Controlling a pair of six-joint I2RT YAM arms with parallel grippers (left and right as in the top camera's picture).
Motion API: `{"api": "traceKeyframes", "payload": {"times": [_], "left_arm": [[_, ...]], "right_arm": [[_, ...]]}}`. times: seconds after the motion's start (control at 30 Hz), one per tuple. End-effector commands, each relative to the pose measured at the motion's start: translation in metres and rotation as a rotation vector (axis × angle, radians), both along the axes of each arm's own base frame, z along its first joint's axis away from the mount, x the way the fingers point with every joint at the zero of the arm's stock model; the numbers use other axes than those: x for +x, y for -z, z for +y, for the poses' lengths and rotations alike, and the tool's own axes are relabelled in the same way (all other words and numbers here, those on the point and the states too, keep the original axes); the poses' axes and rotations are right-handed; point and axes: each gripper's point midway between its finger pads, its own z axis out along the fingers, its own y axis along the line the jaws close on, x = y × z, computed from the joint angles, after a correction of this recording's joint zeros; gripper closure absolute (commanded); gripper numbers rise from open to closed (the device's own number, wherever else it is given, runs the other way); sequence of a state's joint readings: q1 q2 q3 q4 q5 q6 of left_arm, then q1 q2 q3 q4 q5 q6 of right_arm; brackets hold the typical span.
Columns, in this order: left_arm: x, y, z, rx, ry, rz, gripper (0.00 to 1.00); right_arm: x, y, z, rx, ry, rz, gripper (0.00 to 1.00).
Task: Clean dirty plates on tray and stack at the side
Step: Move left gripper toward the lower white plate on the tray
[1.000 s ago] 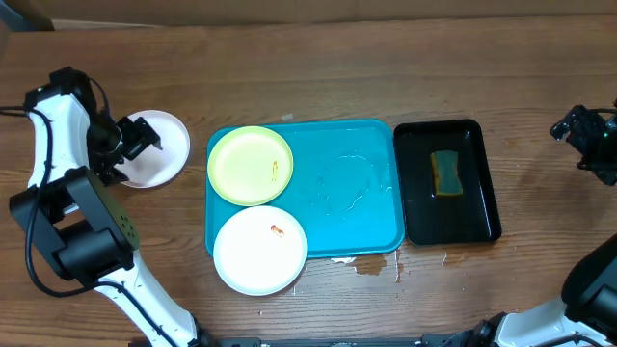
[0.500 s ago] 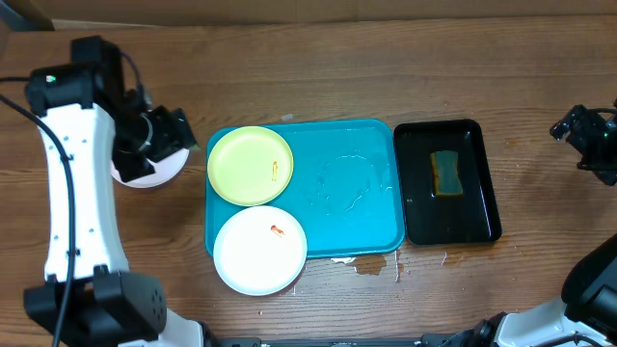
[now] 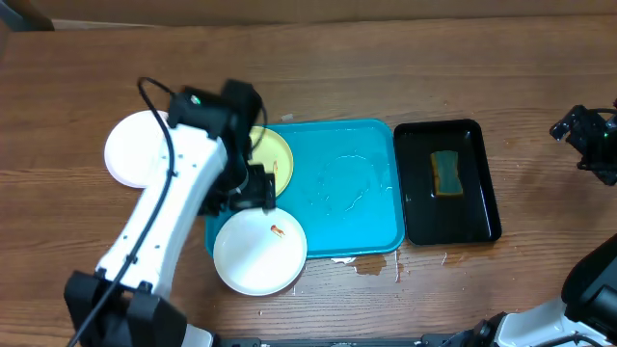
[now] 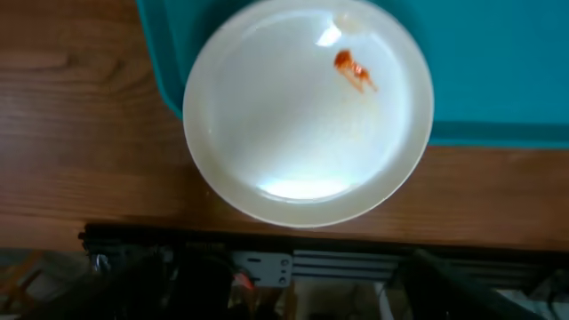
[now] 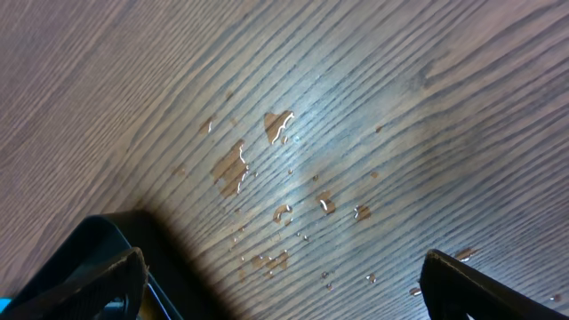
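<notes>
The turquoise tray [image 3: 352, 193] lies mid-table. A pale yellow-green plate [image 3: 277, 152] sits in its back left corner, half hidden by my left arm. A white plate with an orange-red smear [image 3: 260, 253] overhangs the tray's front left corner; in the left wrist view this plate [image 4: 307, 111] sits near the middle of the frame. Another white plate [image 3: 135, 149] lies on the table left of the tray. My left gripper [image 3: 253, 185] hovers between the two plates on the tray, open and empty [image 4: 293, 289]. My right gripper [image 3: 586, 135] is open and empty at the far right [image 5: 284, 289].
A narrow black tray [image 3: 479, 198] holding a green-yellow sponge [image 3: 445, 172] stands right of the turquoise tray. Water drops [image 5: 284, 169] lie on the wood under my right gripper. A small puddle [image 3: 371, 265] lies at the tray's front edge.
My left arm has swung right, from the white plate on the table to above the tray's left side. That plate now lies mostly uncovered. The right arm has not moved.
</notes>
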State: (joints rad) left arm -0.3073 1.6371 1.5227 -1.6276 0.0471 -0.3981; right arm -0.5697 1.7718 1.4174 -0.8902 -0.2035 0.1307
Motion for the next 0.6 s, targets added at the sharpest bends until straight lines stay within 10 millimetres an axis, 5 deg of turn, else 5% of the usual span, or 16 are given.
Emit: {"api": "traceKeyframes", "payload": {"times": [0.0,0.3,0.5,0.57], "left_arm": [[-0.035,0.002,0.015,0.067,-0.082,-0.020,0.14],[-0.099,-0.006,0.031,0.001,-0.331,-0.154,0.24],[-0.115,0.001,0.022,-0.116,-0.421,-0.204,0.59],[-0.121,0.012,0.019,-0.130,-0.430,-0.168,0.57]], "right_arm": [[0.002,-0.007,-0.003,-0.011,0.007,-0.018,0.00],[0.002,-0.007,-0.003,-0.012,0.007,-0.018,0.00],[0.002,-0.007,-0.003,-0.011,0.007,-0.018,0.00],[0.002,-0.007,-0.003,-0.011,0.007,-0.018,0.00]]}}
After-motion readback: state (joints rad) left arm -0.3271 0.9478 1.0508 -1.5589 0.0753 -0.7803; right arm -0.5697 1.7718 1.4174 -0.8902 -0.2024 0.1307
